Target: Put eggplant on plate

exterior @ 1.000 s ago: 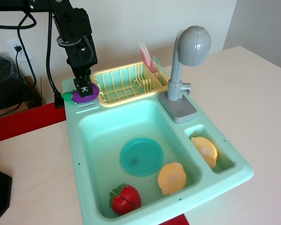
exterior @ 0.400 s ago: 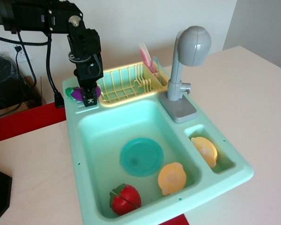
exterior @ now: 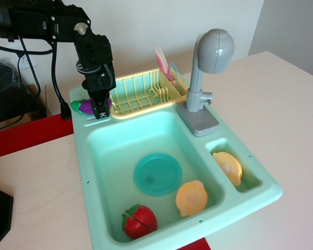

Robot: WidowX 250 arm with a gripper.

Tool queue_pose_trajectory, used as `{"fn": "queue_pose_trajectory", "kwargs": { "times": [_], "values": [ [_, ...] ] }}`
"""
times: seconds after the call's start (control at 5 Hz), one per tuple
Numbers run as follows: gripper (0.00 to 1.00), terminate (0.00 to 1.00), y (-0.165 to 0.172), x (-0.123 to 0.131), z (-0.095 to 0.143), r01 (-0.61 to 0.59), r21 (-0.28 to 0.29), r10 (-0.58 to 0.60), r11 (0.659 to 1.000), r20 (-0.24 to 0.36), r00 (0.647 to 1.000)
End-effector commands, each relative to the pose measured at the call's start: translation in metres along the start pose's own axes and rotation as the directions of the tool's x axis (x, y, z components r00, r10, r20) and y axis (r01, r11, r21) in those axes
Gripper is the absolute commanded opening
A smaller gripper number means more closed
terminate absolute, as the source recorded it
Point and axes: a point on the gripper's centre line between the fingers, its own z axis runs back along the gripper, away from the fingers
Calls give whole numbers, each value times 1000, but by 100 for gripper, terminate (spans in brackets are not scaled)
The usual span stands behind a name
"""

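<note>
Pale wooden table (exterior: 281,99) carries mint toy sink (exterior: 94,208). Eggplant (exterior: 85,105) on sink's back-left ledge, directly under gripper (exterior: 99,108), partly hidden behind fingers; jaw gap not discernible. Plate (exterior: 157,174) on sink basin floor, well apart from eggplant.

Bright, even daylight fills the scene. Shadows are soft and faint, pooling inside the sink (exterior: 101,156) basin and beside the faucet (exterior: 206,73). A mild sheen sits on the plate (exterior: 157,175). Focus is slightly soft overall; the table's far right corner perhaps blurs most.
</note>
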Motion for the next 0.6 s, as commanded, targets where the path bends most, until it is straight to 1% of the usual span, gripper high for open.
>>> {"fn": "queue_pose_trajectory", "kwargs": {
  "times": [0.0, 0.2, 0.4],
  "values": [
    [0, 0, 0, -3, 0, -2, 18, 2, 1000, 13, 1000],
    [0, 0, -11, 21, 26, 41, 14, -42, 999, 86, 995],
    [0, 0, -36, 50, 49, 102, -5, -101, 995, 142, 985]
  ]
}}
